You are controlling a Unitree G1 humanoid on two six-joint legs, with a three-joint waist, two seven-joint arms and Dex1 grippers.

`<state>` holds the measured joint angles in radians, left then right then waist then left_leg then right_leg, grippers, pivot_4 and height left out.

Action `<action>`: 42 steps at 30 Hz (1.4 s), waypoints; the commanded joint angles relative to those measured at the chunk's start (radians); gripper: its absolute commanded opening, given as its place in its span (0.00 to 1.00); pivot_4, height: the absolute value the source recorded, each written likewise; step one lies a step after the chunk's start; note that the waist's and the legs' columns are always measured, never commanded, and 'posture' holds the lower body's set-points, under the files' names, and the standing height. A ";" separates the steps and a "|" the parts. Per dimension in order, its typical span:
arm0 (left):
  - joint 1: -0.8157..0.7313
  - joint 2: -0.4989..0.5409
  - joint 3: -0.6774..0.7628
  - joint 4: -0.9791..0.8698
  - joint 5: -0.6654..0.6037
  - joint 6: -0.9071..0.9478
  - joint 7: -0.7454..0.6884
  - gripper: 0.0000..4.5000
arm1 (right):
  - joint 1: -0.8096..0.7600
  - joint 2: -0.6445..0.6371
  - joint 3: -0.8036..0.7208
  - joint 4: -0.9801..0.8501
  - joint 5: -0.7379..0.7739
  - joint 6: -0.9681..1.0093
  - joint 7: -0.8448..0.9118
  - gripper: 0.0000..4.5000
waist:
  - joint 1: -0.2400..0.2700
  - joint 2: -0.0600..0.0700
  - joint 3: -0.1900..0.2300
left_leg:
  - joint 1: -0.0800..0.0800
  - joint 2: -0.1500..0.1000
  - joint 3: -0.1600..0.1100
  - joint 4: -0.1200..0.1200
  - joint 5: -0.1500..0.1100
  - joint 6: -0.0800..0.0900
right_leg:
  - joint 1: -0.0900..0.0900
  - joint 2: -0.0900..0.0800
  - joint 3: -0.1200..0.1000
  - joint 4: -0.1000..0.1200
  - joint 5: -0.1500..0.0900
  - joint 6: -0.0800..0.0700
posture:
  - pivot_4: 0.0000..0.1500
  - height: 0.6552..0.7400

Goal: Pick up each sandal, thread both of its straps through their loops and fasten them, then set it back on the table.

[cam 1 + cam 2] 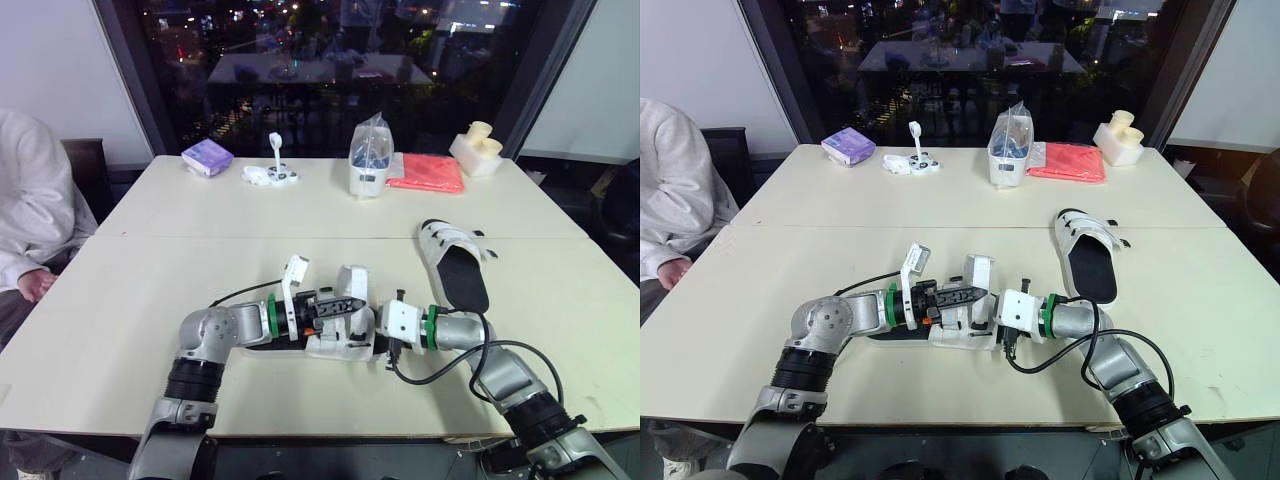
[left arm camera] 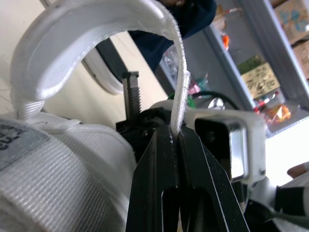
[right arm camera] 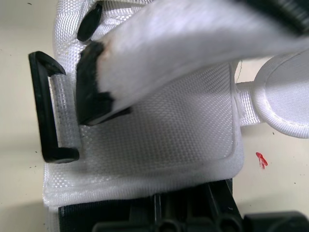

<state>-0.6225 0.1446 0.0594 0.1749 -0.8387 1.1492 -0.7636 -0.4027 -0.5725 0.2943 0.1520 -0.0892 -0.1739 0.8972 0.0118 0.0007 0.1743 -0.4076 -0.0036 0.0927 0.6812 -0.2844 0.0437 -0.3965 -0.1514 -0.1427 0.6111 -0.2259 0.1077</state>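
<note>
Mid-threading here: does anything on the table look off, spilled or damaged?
Nothing looks spilled or broken. The strap of the near sandal is not yet through its black loop, as expected mid-job. Only oddity: a small red mark on the table beside that sandal.

Arms bent inward; left gripper (image 1: 356,301) fingers (image 2: 155,174) pinched together, right gripper (image 1: 383,338) opposite.

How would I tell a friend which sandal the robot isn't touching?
Start at the nearer of the two cream tables, the one the robot leans over, and look to the robot's right, close to the seam between the tables. The free sandal lies there alone, black footbed up, white straps at its far end; the other sandal sits between the robot's arms.
</note>
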 commanded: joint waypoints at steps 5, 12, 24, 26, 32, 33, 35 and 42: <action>0.003 -0.009 -0.024 -0.057 -0.020 0.011 -0.018 0.01 | 0.059 -0.007 0.067 0.050 -0.062 0.055 0.027 0.00 | 0.000 0.000 0.000 | 0.000 0.000 0.000 0.000 0.000 0.000 | 0.000 0.000 0.000 0.000 0.000 0.000 | 1.00 1.00; 0.043 -0.005 -0.069 -0.105 0.006 -0.022 -0.016 0.01 | 0.065 -0.007 0.066 0.046 -0.062 0.056 0.025 0.00 | 0.000 0.000 0.000 | 0.000 0.000 0.000 0.000 0.000 0.000 | 0.000 0.000 0.000 0.000 0.000 0.000 | 1.00 1.00; 0.088 -0.006 -0.133 -0.112 0.104 -0.188 -0.038 0.01 | 0.069 -0.009 0.064 0.044 -0.062 0.060 0.024 0.00 | 0.001 0.000 -0.001 | 0.000 0.000 -0.001 0.000 0.000 0.000 | 0.001 -0.001 0.000 -0.001 0.000 0.000 | 1.00 1.00; 0.104 0.004 -0.159 -0.119 0.137 -0.241 -0.064 0.01 | 0.068 -0.008 0.064 0.043 -0.062 0.061 0.025 0.00 | 0.001 0.000 -0.001 | 0.000 0.000 -0.001 0.000 0.000 0.000 | 0.001 -0.001 -0.001 -0.001 0.000 0.000 | 1.00 1.00; 0.137 0.048 -0.228 -0.124 0.204 -0.368 -0.177 0.01 | 0.065 -0.007 0.064 0.045 -0.063 0.061 0.024 0.00 | 0.001 0.000 -0.001 | 0.000 0.000 -0.002 0.000 -0.001 0.000 | 0.000 -0.002 -0.001 -0.002 0.000 0.000 | 1.00 1.00; 0.144 0.062 -0.248 -0.124 0.227 -0.405 -0.204 0.01 | 0.065 -0.007 0.064 0.046 -0.063 0.061 0.024 0.00 | 0.001 0.000 -0.001 | 0.000 0.000 -0.002 0.000 -0.001 0.001 | -0.001 -0.002 -0.002 -0.002 0.000 0.000 | 1.00 1.00; 0.153 0.077 -0.269 -0.118 0.252 -0.452 -0.239 0.01 | 0.065 -0.008 0.065 0.046 -0.064 0.061 0.024 0.00 | 0.000 0.000 -0.001 | 0.000 0.000 -0.002 0.000 -0.001 0.002 | -0.002 -0.002 -0.002 -0.002 0.000 0.000 | 1.00 1.00; 0.160 0.128 -0.336 -0.087 0.349 -0.618 -0.360 0.01 | 0.064 -0.006 0.066 0.045 -0.063 0.062 0.026 0.00 | 0.000 0.000 -0.001 | 0.000 0.000 -0.003 -0.001 -0.004 0.005 | -0.003 -0.002 -0.002 -0.003 0.000 -0.001 | 1.00 1.00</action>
<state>-0.4734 0.2599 -0.2260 0.0868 -0.5249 0.5671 -1.0791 -0.3914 -0.5718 0.2901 0.1385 -0.0935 -0.1621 0.8908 0.0120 0.0009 0.1730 -0.4077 -0.0034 0.0900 0.6807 -0.2881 0.0491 -0.3997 -0.1536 -0.1445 0.6077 -0.2261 0.1070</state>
